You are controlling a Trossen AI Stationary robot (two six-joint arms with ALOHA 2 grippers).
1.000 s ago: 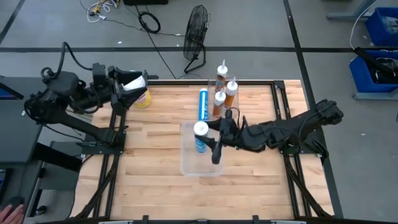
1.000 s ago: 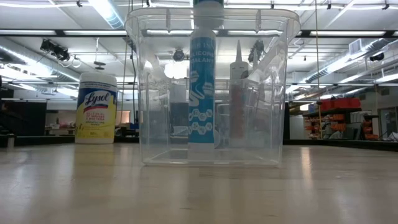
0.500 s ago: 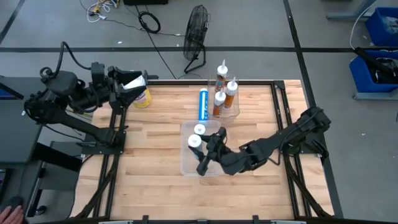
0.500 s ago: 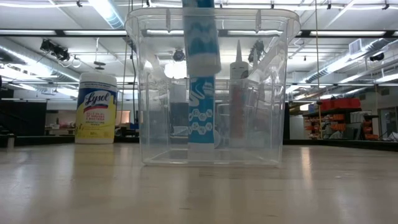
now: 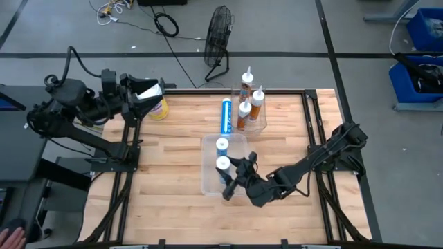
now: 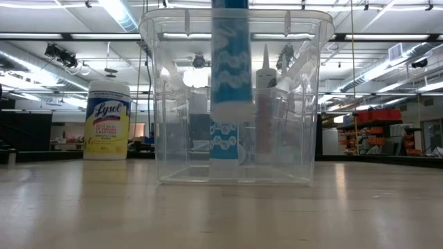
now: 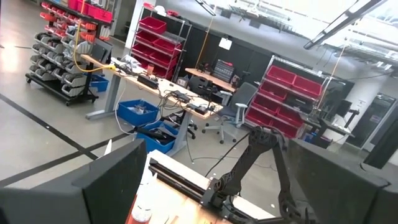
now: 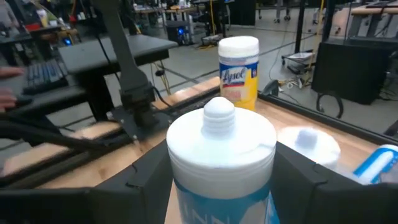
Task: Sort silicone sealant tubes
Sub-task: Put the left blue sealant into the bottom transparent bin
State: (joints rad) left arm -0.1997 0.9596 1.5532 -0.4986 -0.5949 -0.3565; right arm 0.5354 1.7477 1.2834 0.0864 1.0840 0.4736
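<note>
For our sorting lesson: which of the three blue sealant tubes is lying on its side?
The blue tube on the bare table beside the orange tubes' bin lies flat. The other two are upright at the clear bin: one standing inside, one held by the right gripper.

This is a robotics lab or workshop in a large industrial hall. The wooden desk (image 5: 173, 159) sits in a black metal frame on a grey concrete floor marked with dark tape lines. Beyond it stand wire shelving racks loaded with red storage bins (image 7: 286, 84), blue bins (image 7: 140, 112) under cluttered workbenches (image 7: 149, 78), and an office chair (image 7: 239, 102). Long strip lights (image 6: 121, 14) and exposed ducts hang from the open ceiling. A floor fan (image 5: 219, 34) and loose cables (image 5: 166, 24) lie nearby.
</note>
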